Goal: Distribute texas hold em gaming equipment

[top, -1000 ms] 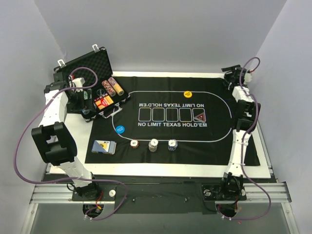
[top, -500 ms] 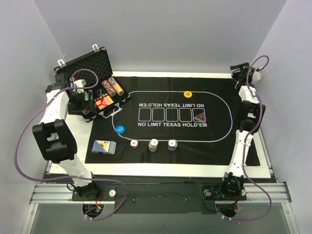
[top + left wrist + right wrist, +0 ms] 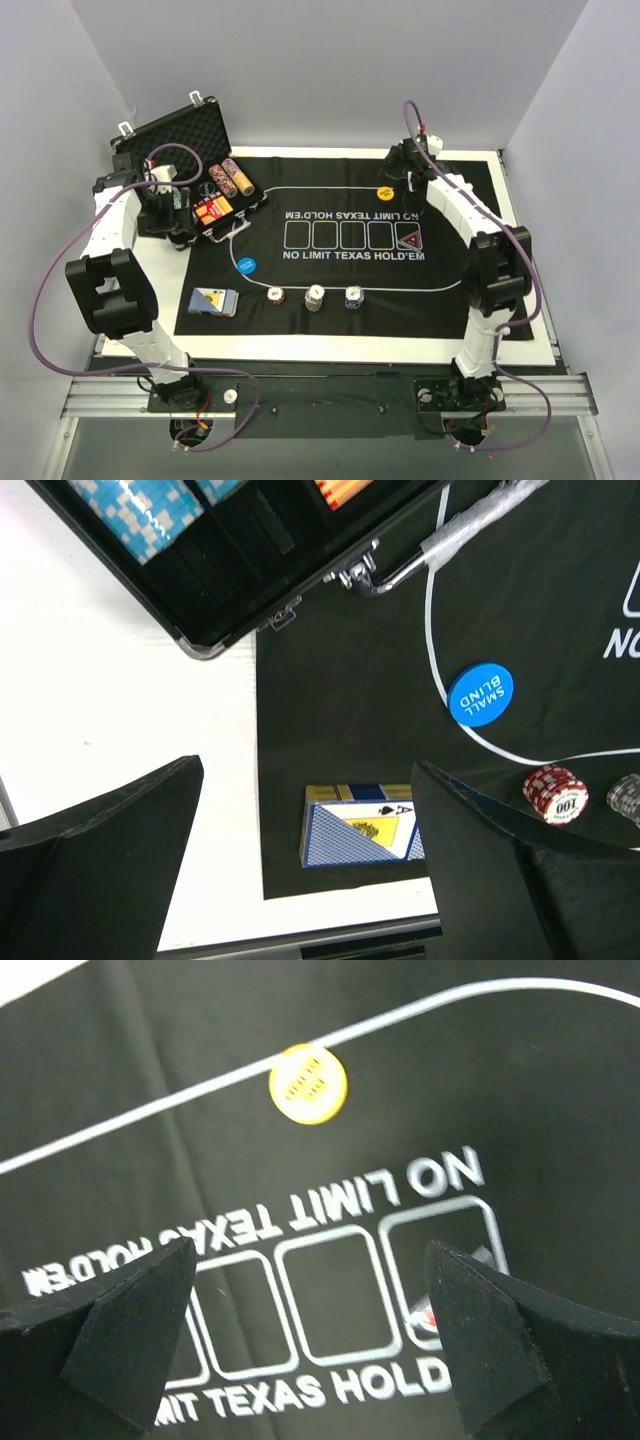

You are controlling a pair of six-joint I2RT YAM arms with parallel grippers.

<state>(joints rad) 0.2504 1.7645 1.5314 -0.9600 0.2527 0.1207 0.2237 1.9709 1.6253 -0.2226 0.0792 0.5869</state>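
My left gripper (image 3: 170,215) (image 3: 305,780) hangs open and empty beside the black case (image 3: 180,135), over the mat's left edge. Below it lie the blue-backed card deck (image 3: 214,301) (image 3: 360,838) and the blue disc button (image 3: 245,265) (image 3: 480,693). Three speckled chip stacks (image 3: 275,294) (image 3: 315,297) (image 3: 353,297) stand along the mat's near line; the red one (image 3: 555,792) shows in the left wrist view. My right gripper (image 3: 398,165) (image 3: 310,1255) is open and empty at the mat's far side, next to the yellow disc button (image 3: 385,192) (image 3: 309,1084).
The open case holds more chip rows (image 3: 228,180) and a card box (image 3: 212,208). The black felt mat (image 3: 480,200) covers most of the white board. A red triangular marker lies in the rightmost printed box. Grey walls close in on three sides.
My right arm has swung from the far right corner leftward to the yellow button. The left arm has barely moved. Nothing on the mat has shifted.
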